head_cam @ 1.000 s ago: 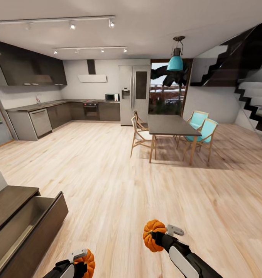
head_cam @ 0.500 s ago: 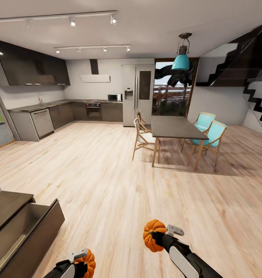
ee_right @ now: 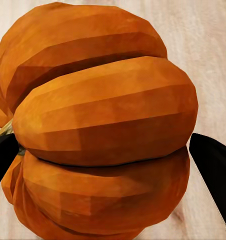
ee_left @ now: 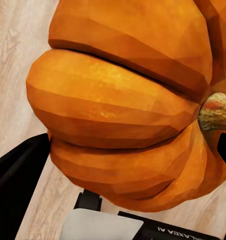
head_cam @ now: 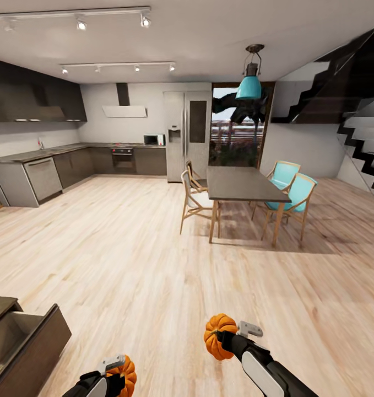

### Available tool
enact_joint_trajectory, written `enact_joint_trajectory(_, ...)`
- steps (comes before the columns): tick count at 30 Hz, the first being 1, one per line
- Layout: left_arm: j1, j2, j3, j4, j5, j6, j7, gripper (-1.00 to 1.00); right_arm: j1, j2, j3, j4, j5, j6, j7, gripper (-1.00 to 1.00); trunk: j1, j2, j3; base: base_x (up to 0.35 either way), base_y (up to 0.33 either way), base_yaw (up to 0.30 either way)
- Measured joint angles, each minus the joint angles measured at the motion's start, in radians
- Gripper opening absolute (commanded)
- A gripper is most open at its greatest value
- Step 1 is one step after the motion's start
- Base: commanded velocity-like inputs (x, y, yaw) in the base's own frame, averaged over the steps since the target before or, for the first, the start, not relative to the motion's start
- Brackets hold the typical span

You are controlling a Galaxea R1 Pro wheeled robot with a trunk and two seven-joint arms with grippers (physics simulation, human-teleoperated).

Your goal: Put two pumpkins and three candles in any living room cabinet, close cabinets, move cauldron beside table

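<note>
My left gripper [head_cam: 117, 374] is shut on one small orange ribbed pumpkin [head_cam: 127, 370] low at the left of the head view. Its ribs and stem [ee_left: 215, 111] loom close in the left wrist view, with a dark finger [ee_left: 18, 175] beside them. At the lower middle, my right gripper [head_cam: 223, 337] is shut on the other pumpkin [head_cam: 215, 333], whose orange body [ee_right: 103, 125] sits between black fingers [ee_right: 213, 160]. The dark brown cabinet [head_cam: 41, 344] stands at the lower left corner with one drawer pulled open. The candles and the cauldron are out of view.
Pale wood floor [head_cam: 126, 264] stretches ahead. A dark dining table [head_cam: 239, 184] with wooden and teal chairs [head_cam: 297, 193] stands at centre right under a teal lamp. Grey kitchen units [head_cam: 43, 176] and a fridge [head_cam: 187, 135] line the far wall. Black stairs [head_cam: 363, 138] rise at the right.
The head camera has moved, so the whole room shifted and the cabinet slid toward the lower left corner. Both grippers keep their pumpkins in the same place in the view.
</note>
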State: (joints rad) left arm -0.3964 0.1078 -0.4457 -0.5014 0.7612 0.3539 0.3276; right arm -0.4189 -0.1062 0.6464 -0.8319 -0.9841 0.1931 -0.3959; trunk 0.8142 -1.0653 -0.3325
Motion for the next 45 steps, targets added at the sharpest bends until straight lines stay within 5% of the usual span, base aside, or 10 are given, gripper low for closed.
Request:
enact_joint_trajectory(12,0.0,0.0,0.0,0.0,0.001,0.0,0.0,-1.0,0.0,0.0,0.001,0.0,0.004,0.0,0.0,-1.0,0.0,0.0,0.0,0.325,-0.101,0.083)
enact_joint_trajectory(45,0.0,0.0,0.002,0.0,-0.001,-0.002,0.0,-1.0,0.0,0.002,0.003,0.002,0.009,0.0,-0.001,-1.0,0.0,0.0,0.0,0.211,-0.141,0.284)
